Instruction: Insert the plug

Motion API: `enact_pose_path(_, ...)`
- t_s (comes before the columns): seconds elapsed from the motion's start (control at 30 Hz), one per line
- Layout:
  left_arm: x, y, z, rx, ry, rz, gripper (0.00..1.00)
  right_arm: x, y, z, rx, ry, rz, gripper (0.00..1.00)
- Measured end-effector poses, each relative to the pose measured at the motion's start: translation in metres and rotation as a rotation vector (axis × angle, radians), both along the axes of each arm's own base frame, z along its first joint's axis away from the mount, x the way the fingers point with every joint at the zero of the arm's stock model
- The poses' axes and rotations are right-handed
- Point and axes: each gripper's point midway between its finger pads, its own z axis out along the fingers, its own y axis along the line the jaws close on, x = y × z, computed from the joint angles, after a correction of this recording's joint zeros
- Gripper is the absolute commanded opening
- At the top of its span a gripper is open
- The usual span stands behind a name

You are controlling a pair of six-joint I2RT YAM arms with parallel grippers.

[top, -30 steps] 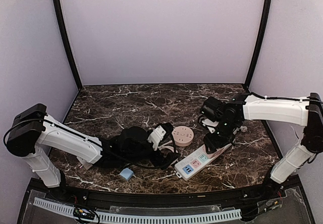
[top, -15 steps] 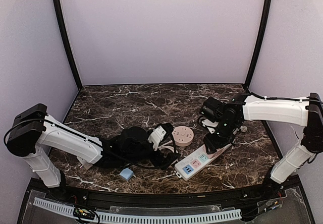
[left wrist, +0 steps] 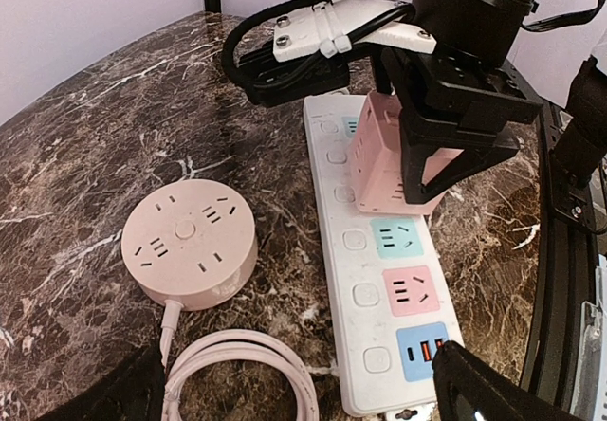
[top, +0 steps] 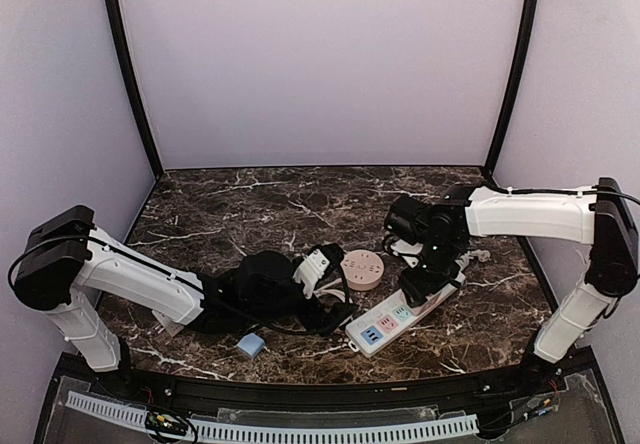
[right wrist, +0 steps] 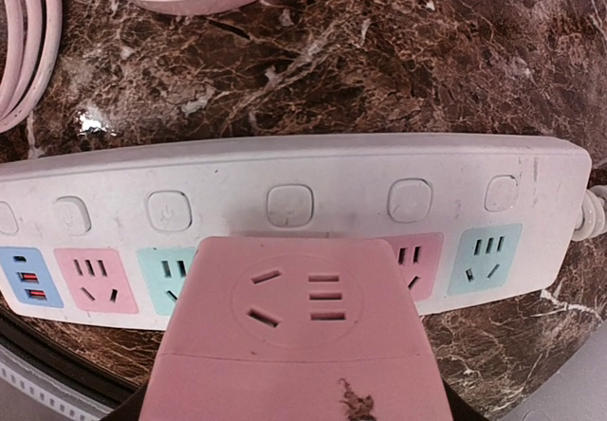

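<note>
A white power strip [top: 388, 322] with blue, pink and teal sockets lies on the marble table; it also shows in the left wrist view [left wrist: 353, 241] and the right wrist view [right wrist: 313, 179]. My right gripper [top: 426, 282] is shut on a pink cube plug [left wrist: 384, 151] and holds it upright against the strip's middle sockets. In the right wrist view the plug [right wrist: 303, 336] covers one socket. Its pins are hidden. My left gripper [left wrist: 294, 407] is open, with one finger [left wrist: 479, 397] by the strip's blue end.
A round pink socket hub [top: 362, 269] sits left of the strip, with its pink cable coiled [left wrist: 248, 372] in front of my left gripper. A small blue block [top: 250, 345] lies near the table's front edge.
My right arm has shifted slightly to the left with the pink plug over the strip. The left arm has not moved.
</note>
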Motion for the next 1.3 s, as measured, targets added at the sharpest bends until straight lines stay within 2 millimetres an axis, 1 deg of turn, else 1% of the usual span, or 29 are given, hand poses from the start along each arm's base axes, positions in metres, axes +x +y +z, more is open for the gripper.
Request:
enact_pose_path(0.57, -0.001, -0.001, -0.001, 0.001, 0.004, -0.008, 0.99, 0.000, 0.001, -0.004, -0.009, 0.006, 0.001, 0.00)
enact_pose_path(0.8, -0.002, -0.001, -0.001, 0.000, 0.006, -0.014, 0.99, 0.000, -0.002, -0.011, -0.041, 0.020, -0.017, 0.00)
enact_pose_path(1.3, -0.004, -0.002, -0.001, -0.002, 0.011, -0.024, 0.99, 0.000, -0.001, -0.014, -0.044, 0.040, -0.019, 0.00)
